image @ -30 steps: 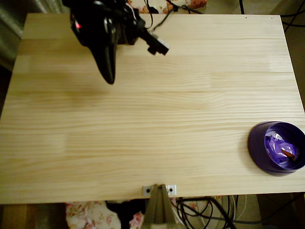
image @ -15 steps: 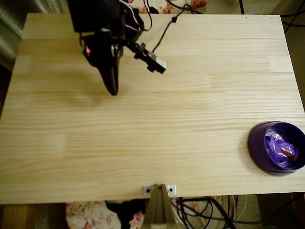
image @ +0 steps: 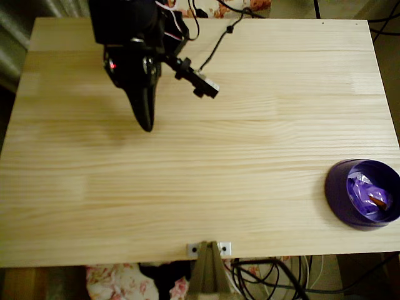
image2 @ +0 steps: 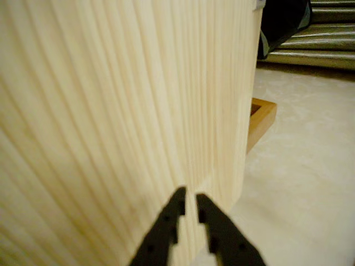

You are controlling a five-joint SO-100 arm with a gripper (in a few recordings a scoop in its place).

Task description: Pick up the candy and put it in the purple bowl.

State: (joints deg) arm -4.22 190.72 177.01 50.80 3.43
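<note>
The purple bowl (image: 334,189) stands at the right edge of the table in the overhead view, near the front. Inside it lies the candy (image: 367,195), a shiny purple wrapper with an orange spot. My gripper (image: 145,125) hangs far away, over the bare wood at the upper left, its black tip pointing down the picture. In the wrist view the gripper (image2: 189,195) has its two dark fingers almost touching, with only a thin slit and nothing between them.
The light wooden table (image: 206,156) is bare between the arm and the bowl. A metal clamp (image: 209,249) sits at the front edge and cables (image: 269,275) hang below it. The wrist view shows the table's edge (image2: 244,111) with floor beyond.
The arm has swung a little down the picture, so the gripper tip sits lower over the wood than a second ago. Bowl and candy have not moved.
</note>
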